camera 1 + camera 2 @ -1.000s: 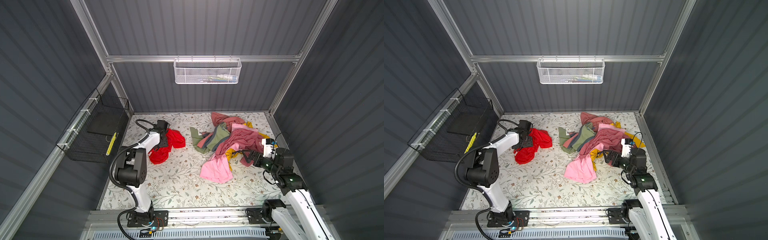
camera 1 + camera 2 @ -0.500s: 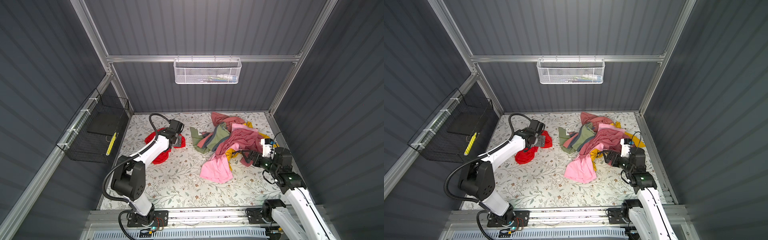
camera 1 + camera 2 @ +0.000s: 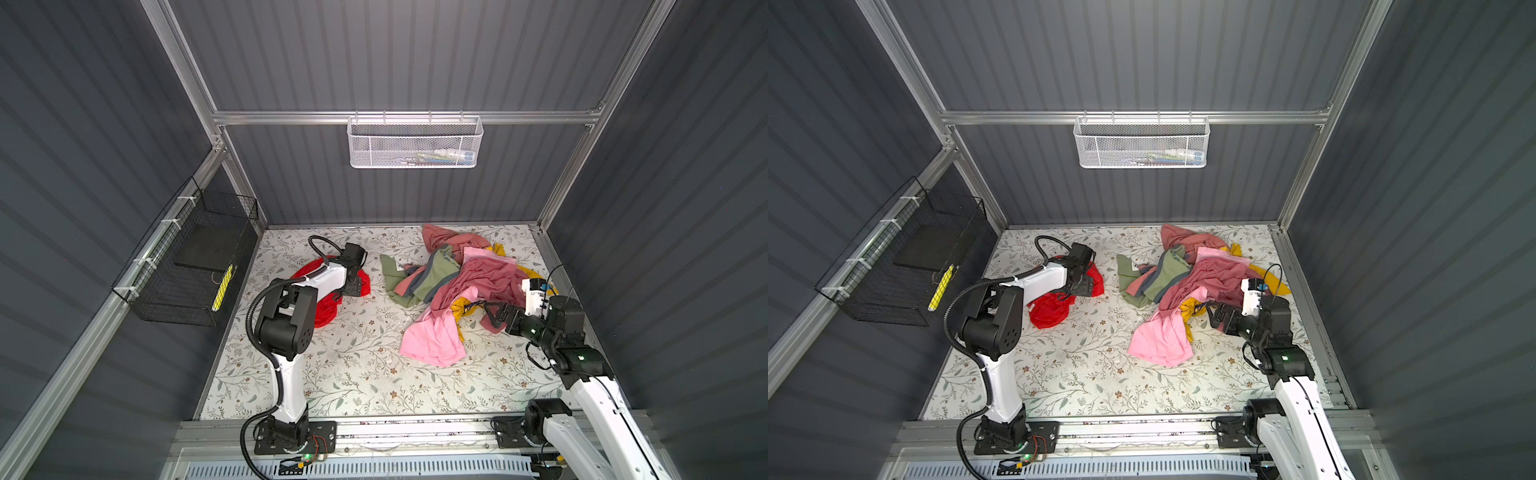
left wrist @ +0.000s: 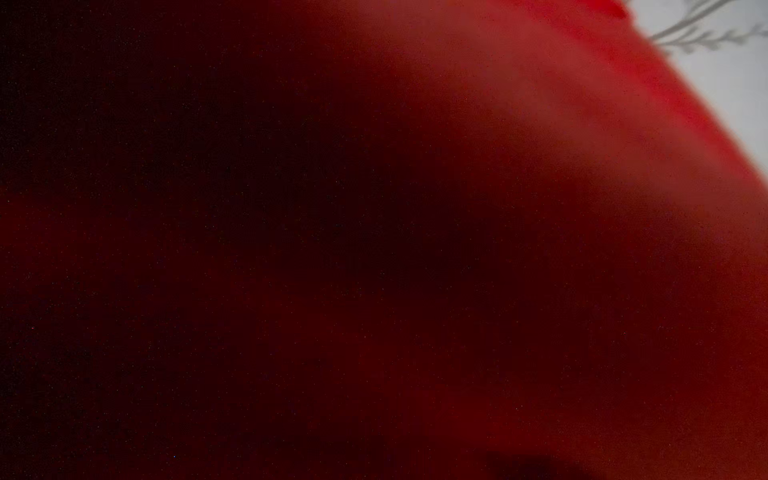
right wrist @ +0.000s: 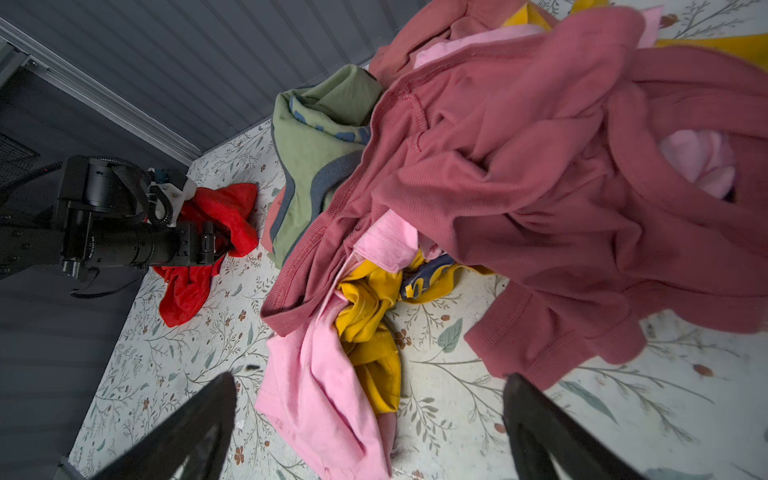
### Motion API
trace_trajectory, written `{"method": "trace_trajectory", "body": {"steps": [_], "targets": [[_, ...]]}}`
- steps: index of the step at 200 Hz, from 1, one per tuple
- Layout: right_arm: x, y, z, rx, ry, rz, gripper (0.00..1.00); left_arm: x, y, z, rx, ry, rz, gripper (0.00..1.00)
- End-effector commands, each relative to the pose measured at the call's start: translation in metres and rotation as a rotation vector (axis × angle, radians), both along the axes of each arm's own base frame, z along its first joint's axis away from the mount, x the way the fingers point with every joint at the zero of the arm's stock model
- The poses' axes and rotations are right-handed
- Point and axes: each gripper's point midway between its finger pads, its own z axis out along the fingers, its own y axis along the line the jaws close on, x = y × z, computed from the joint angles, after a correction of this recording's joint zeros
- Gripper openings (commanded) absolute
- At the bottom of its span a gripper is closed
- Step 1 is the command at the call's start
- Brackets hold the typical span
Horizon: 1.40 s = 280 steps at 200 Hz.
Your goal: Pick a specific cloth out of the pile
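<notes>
The bright red cloth (image 3: 322,312) (image 3: 1049,312) lies crumpled on the floral table, apart from the pile (image 3: 478,274) (image 3: 1212,272) of salmon, olive, light pink and mustard garments. My left gripper (image 3: 353,286) (image 3: 1080,282) is pressed down into the red cloth, whose fabric (image 4: 540,166) fills the left wrist view and hides the jaws. In the right wrist view the red cloth (image 5: 187,291) bunches around that gripper's tip. My right gripper (image 3: 492,313) (image 3: 1219,316) (image 5: 370,415) stands open and empty at the pile's near edge, to the right of the light pink cloth (image 5: 324,395).
A black wire basket (image 3: 195,266) hangs on the left wall and a white mesh basket (image 3: 415,143) on the back wall. Bare floral table surface (image 3: 365,374) lies in front of the pile. Grey walls enclose the table on three sides.
My left arm has swung its gripper to the right across the red cloth, towards the pile, and the cloth has stayed about where it was. The right arm has barely moved.
</notes>
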Motion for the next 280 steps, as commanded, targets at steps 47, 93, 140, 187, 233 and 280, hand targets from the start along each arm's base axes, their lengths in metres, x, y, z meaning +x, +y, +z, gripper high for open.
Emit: {"method": "trace_trajectory", "body": {"steps": [47, 93, 140, 187, 233, 280], "targets": [[0.008, -0.035, 0.001, -0.178, -0.087, -0.136, 0.99, 0.03, 0.03, 0.015, 0.016, -0.045, 0.006, 0.62], [0.029, -0.05, -0.007, -0.245, -0.219, -0.211, 0.99, 0.03, 0.022, 0.021, -0.033, -0.071, -0.018, 0.81], [0.043, -0.058, -0.003, -0.357, -0.364, -0.229, 0.99, 0.017, 0.003, 0.039, -0.136, -0.15, -0.047, 1.0], [0.05, -0.074, -0.017, -0.466, -0.468, -0.302, 0.99, -0.004, -0.012, 0.08, -0.104, -0.343, -0.084, 1.0], [0.065, -0.081, -0.033, -0.474, -0.478, -0.341, 0.99, -0.038, 0.018, 0.103, -0.046, -0.592, -0.05, 1.0], [0.111, -0.074, -0.048, -0.518, -0.384, -0.253, 0.99, -0.064, 0.053, 0.101, 0.032, -0.761, 0.026, 1.0]]}}
